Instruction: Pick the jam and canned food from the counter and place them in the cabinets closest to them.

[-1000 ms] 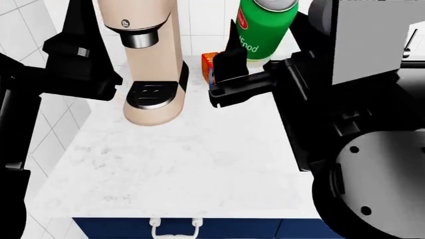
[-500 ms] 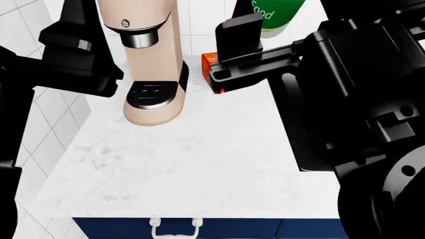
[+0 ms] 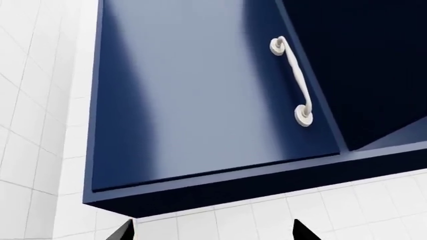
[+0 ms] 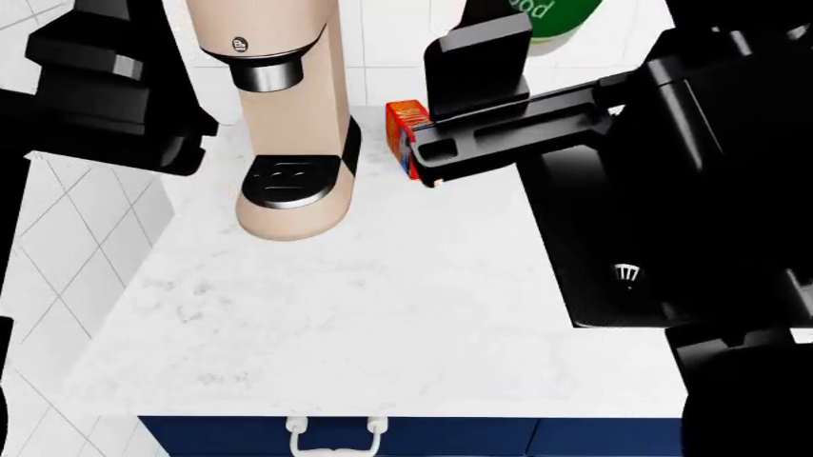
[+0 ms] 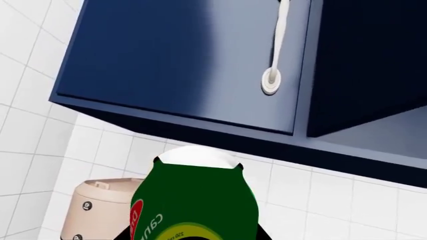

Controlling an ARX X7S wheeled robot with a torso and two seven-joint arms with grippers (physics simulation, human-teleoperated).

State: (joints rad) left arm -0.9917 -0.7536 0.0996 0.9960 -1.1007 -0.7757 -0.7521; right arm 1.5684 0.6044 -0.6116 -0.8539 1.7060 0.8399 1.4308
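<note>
Both pincers raised: right pincer point(image 5: 193, 235) grips canned food point(image 5: 193, 200); left pincer point(image 3: 212, 231) spread wide.

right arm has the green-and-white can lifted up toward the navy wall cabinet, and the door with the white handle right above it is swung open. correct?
Not quite. The right gripper does hold the green-and-white round can up toward the navy wall cabinet, but the right wrist view shows the door with the white handle closed flush. The open compartment is the neighbouring one.

The lower half of the table point(image 4: 368, 324) is left bare. Toward the upper left, passage is blocked by the coffee machine point(image 4: 289, 114), with a red box point(image 4: 406, 124) beside it.
</note>
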